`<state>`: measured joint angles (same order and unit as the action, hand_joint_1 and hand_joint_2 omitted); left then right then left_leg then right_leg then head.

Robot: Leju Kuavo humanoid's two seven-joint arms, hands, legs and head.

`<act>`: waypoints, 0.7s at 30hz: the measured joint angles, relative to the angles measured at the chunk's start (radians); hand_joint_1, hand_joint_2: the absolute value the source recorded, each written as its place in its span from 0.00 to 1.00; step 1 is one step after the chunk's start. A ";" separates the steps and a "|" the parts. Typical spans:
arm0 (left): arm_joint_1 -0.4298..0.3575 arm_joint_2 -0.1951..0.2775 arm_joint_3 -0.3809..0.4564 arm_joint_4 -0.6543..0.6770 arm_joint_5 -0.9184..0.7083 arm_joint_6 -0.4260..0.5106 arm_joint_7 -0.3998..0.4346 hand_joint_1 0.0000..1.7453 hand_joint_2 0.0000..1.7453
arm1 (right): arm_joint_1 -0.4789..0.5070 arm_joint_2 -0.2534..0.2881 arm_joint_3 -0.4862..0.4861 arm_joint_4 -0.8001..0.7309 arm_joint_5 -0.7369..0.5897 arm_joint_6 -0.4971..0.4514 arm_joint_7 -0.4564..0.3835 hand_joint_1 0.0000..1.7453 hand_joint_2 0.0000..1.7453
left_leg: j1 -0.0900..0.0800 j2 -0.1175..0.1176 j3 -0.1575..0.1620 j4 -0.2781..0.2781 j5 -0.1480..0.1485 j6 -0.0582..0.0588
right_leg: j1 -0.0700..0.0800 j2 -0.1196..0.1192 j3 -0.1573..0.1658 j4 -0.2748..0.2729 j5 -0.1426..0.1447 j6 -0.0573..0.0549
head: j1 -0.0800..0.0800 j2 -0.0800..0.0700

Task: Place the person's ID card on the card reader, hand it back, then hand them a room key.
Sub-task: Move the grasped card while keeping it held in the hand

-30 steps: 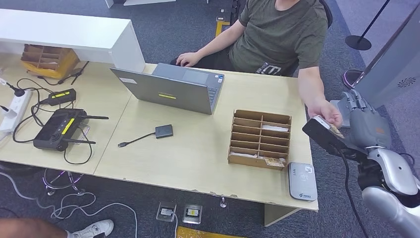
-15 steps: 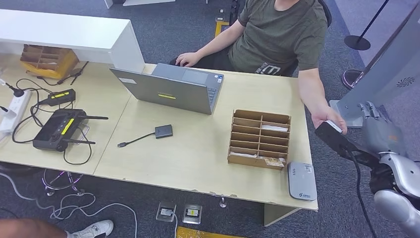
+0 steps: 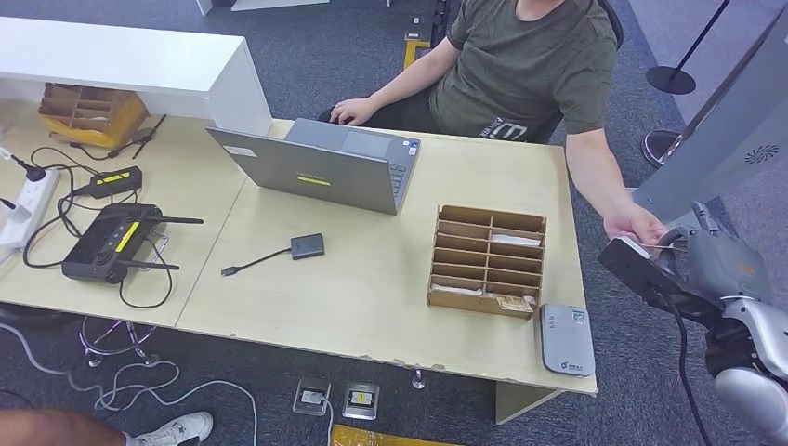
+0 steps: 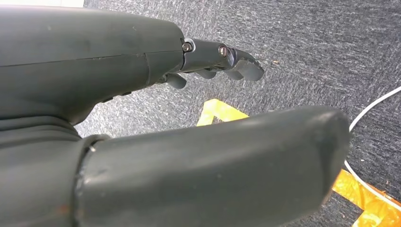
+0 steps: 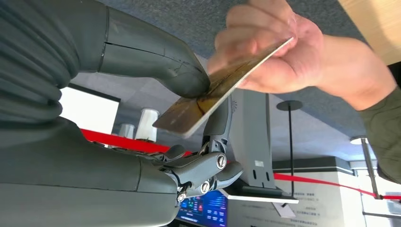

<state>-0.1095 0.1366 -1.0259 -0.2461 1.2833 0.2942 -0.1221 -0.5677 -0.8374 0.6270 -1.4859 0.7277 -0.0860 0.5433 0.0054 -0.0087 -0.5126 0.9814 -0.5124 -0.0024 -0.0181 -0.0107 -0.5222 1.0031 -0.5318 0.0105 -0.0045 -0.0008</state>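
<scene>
My right hand hangs off the table's right side. In the right wrist view its thumb and a finger pinch one end of a gold-brown card. The person's hand grips the card's other end, and reaches my hand beside the table. The grey card reader lies at the table's front right corner with nothing on it. My left hand hangs over the carpet with its fingers apart, holding nothing.
A wooden slotted organizer with a few cards stands just left of the reader. A laptop sits mid-table before the seated person. A controller, cables and a power strip lie at the left. A grey kiosk stands at right.
My right hand has moved right and down, away from the table edge. The person's hand has followed it, staying at the card.
</scene>
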 joint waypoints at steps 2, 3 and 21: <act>0.000 0.000 -0.002 0.000 0.000 0.000 0.000 0.00 0.00 | 0.008 0.002 -0.003 -0.009 -0.003 -0.002 -0.006 1.00 1.00 | 0.000 0.000 0.000 0.000 0.000 0.000 | 0.000 0.000 0.000 0.000 0.000 0.000 | 0.000 0.000; 0.000 0.000 -0.003 0.000 0.000 -0.001 0.000 0.00 0.00 | 0.013 0.004 -0.004 -0.013 -0.005 -0.003 -0.008 1.00 1.00 | 0.000 0.000 0.000 0.000 0.000 0.000 | 0.000 0.000 0.000 0.000 0.000 0.000 | 0.000 0.000; -0.001 0.000 -0.017 0.000 0.000 -0.001 0.000 0.00 0.00 | 0.052 0.055 0.029 -0.040 -0.037 -0.015 -0.040 1.00 1.00 | 0.000 0.000 0.000 0.000 0.000 0.000 | 0.000 0.000 0.000 0.000 0.000 0.000 | 0.000 0.000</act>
<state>-0.1100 0.1366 -1.0430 -0.2461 1.2835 0.2934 -0.1221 -0.5153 -0.7821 0.6565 -1.5255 0.6909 -0.1011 0.5035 0.0054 -0.0088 -0.5124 0.9814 -0.5123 -0.0024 -0.0181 -0.0106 -0.5220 1.0032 -0.5317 0.0105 -0.0045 -0.0009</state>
